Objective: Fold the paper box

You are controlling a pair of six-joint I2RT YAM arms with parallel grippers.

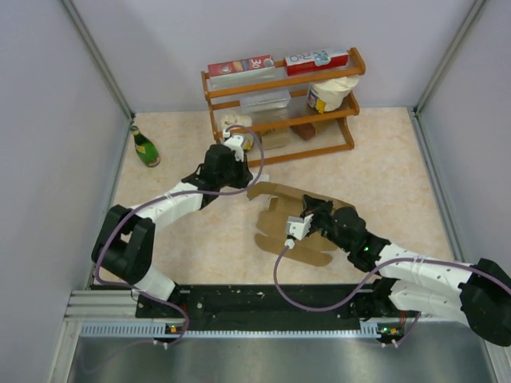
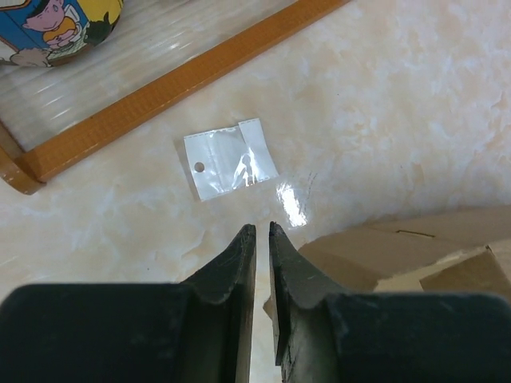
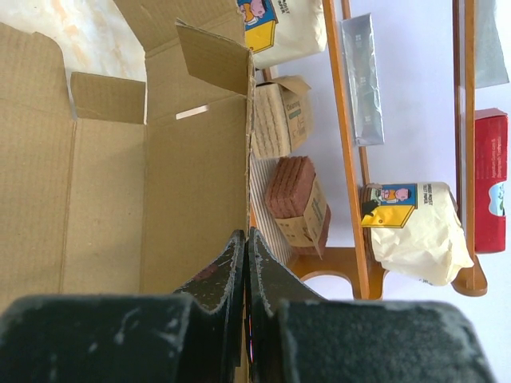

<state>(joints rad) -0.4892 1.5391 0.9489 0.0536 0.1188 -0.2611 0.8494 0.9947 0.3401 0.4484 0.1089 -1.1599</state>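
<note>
The paper box (image 1: 275,194) is a brown die-cut cardboard sheet lying partly folded in the middle of the table. My right gripper (image 1: 310,211) is shut on the edge of a raised panel. In the right wrist view the fingers (image 3: 246,239) pinch that upright panel (image 3: 192,183), with open flaps beyond it. My left gripper (image 1: 242,177) hovers by the sheet's far left corner. In the left wrist view its fingers (image 2: 261,231) stand almost together with a thin slit, over bare table. The cardboard corner (image 2: 375,247) lies to their right, not gripped.
A wooden rack (image 1: 279,104) stands at the back with red cartons, bags and packets; its base rail (image 2: 160,92) is just beyond my left gripper. A small clear plastic bag (image 2: 230,162) lies on the table ahead of it. A green bottle (image 1: 145,148) stands far left.
</note>
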